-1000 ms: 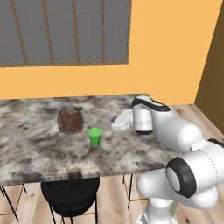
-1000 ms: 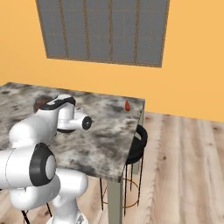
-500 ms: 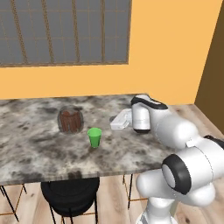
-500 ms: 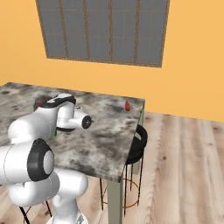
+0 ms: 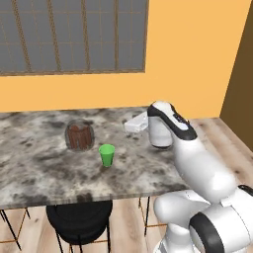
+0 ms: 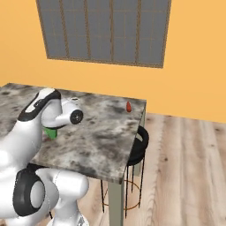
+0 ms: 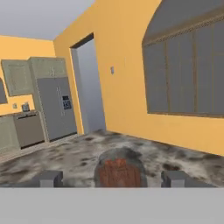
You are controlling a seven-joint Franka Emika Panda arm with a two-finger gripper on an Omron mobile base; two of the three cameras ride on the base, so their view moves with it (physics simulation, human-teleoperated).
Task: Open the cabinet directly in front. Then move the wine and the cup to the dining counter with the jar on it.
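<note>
three things on the counter [image 5: 44,178]: small red thing at the far right corner, cup [image 5: 106,154] upright near the front edge, jar [image 5: 79,136] just behind and left of it, apart. gripper [image 7: 112,179] jaws spread wide, holding nothing; hand view looks level along the slab at the jar, seen between the fingertips [image 7: 49,178]. arm [image 5: 170,132] reaches over the counter's right end. stool [image 5: 79,221] under the front edge.

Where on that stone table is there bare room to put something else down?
The dining counter is bare along its near edge and left of the jar. The far right corner holds a small red thing. It is crowded where the cup stands close by the jar.
</note>
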